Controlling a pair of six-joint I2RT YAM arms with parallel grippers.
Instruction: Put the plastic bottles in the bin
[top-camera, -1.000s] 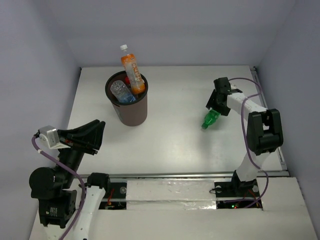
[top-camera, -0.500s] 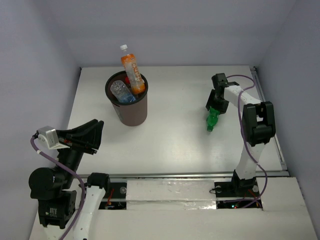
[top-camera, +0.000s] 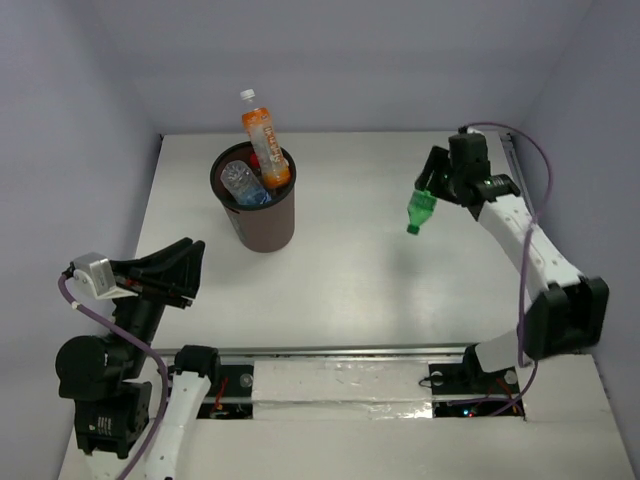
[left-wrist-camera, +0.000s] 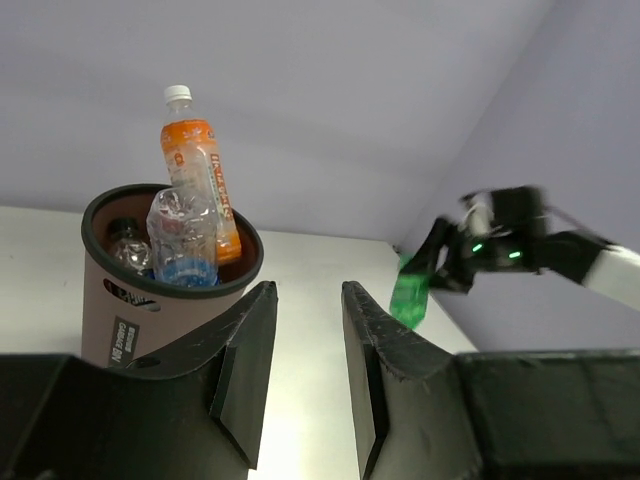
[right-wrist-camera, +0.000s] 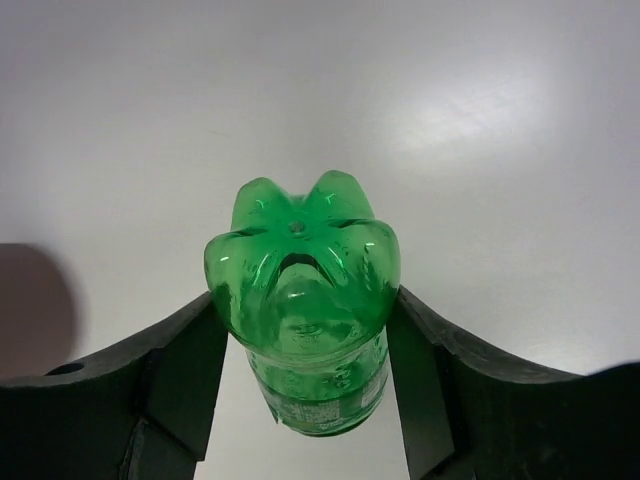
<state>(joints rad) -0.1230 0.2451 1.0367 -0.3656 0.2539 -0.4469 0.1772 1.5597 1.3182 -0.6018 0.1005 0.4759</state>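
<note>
Over the right side of your table (top-camera: 340, 290), your right gripper (top-camera: 432, 190) pinches the green bottle (top-camera: 420, 208), neck down, off the surface. Left of centre, the brown bin (top-camera: 262, 225) holds the orange bottle (top-camera: 266, 145), sticking out, and a clear bottle (top-camera: 240, 182). Your left gripper (left-wrist-camera: 305, 300) hangs spread, empty.

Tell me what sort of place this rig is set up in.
Probably a robot lab test cell, not a home: a white table boxed in by plain pale walls, a brown bin holding bottles, and the right gripper gripping a green bottle.
</note>
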